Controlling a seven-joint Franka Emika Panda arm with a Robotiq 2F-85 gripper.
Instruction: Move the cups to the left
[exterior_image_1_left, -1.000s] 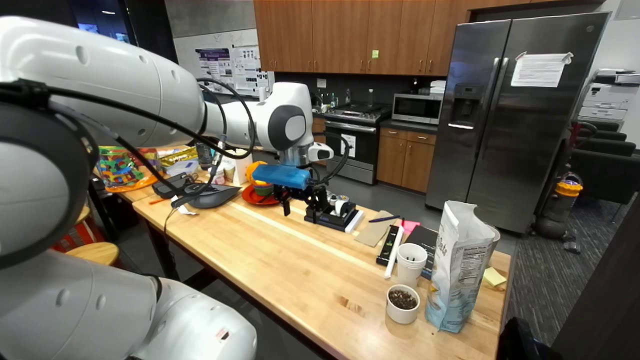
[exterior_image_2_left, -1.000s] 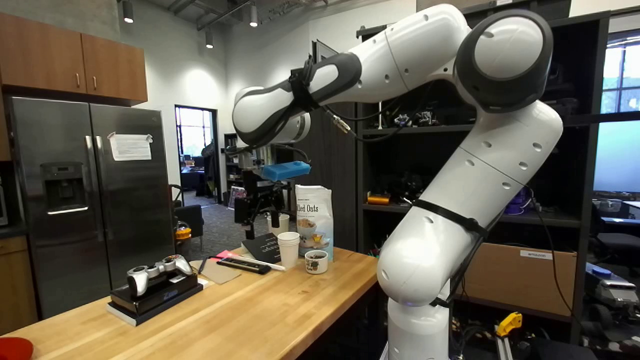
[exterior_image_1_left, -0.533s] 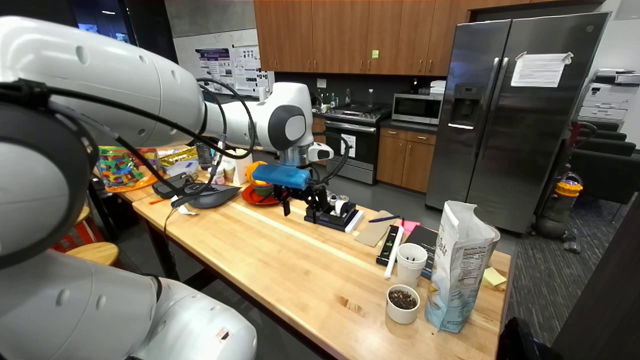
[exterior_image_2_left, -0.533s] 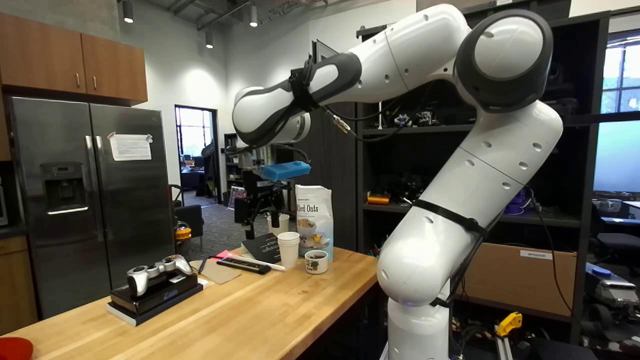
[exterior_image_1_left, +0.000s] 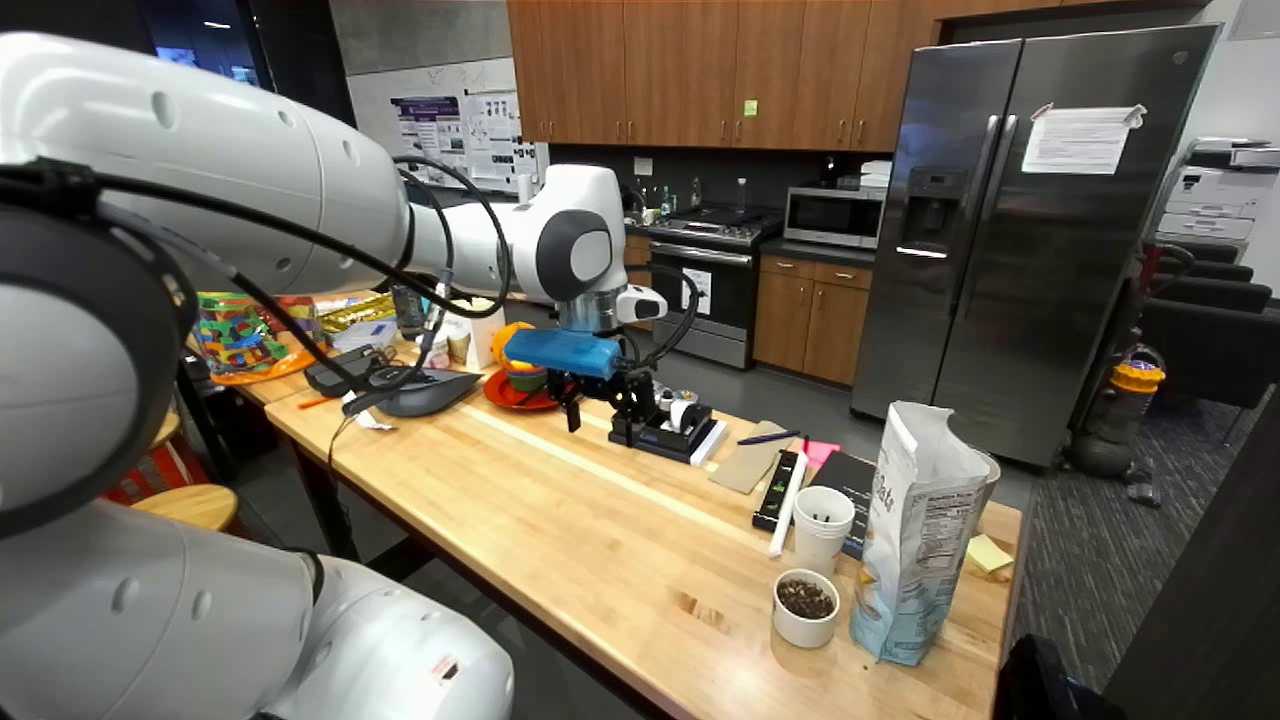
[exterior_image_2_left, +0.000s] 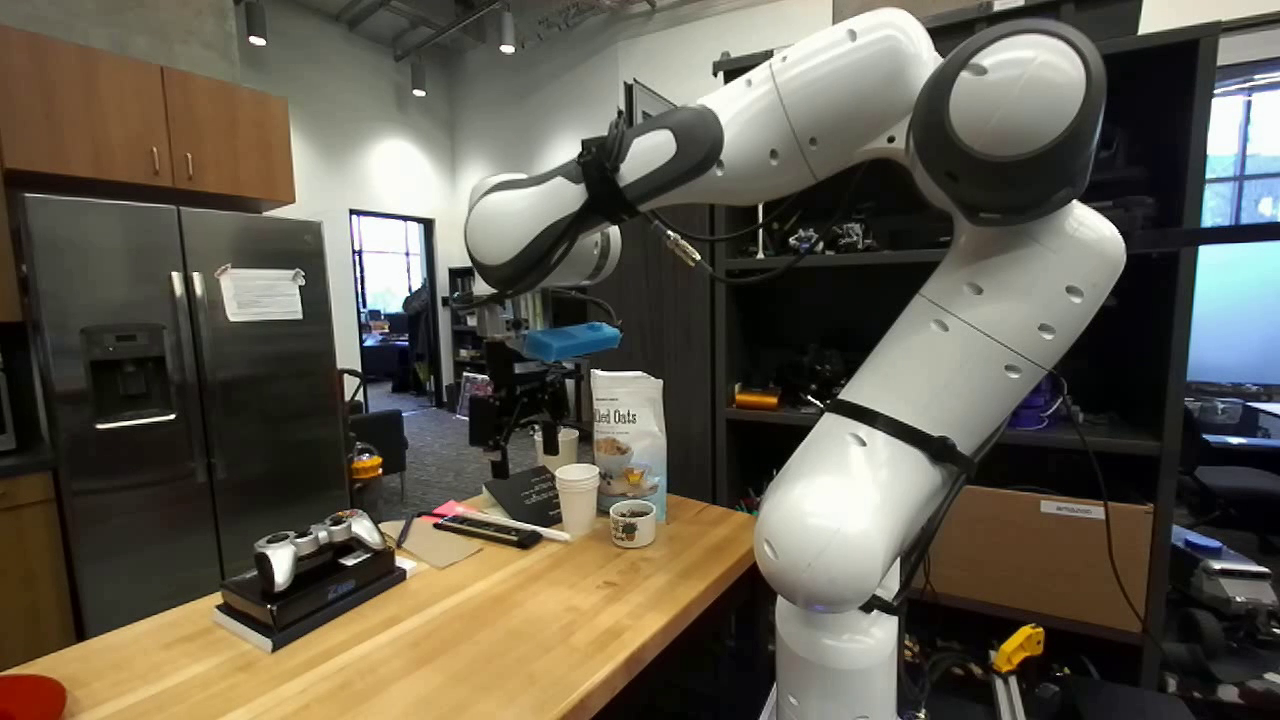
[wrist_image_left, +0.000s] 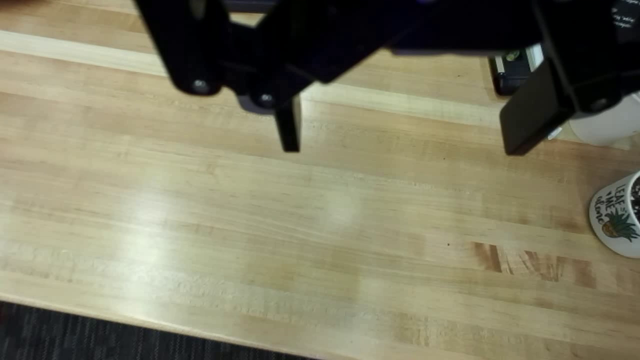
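A stack of plain white cups (exterior_image_1_left: 822, 530) stands upright on the table; it shows in both exterior views (exterior_image_2_left: 578, 502). A short white cup (exterior_image_1_left: 803, 622) of dark, soil-like bits stands beside it; a printed pineapple and lettering show on it in the wrist view (wrist_image_left: 612, 220). The stack (wrist_image_left: 607, 122) is partly hidden by a finger there. Another white cup (exterior_image_2_left: 563, 448) shows partly behind my gripper in an exterior view. My gripper (wrist_image_left: 402, 142) is open and empty, above the table and well apart from the cups; it shows in both exterior views (exterior_image_1_left: 600, 420) (exterior_image_2_left: 525, 462).
A tall oats bag (exterior_image_1_left: 920, 540) stands right next to the cups. A black book (exterior_image_2_left: 525, 495), a black case (exterior_image_1_left: 778, 490) and a white stick (exterior_image_1_left: 788, 505) lie by the stack. A game controller on boxes (exterior_image_2_left: 310, 565) and a red plate (exterior_image_1_left: 510, 393) are on the table (exterior_image_1_left: 560, 510).
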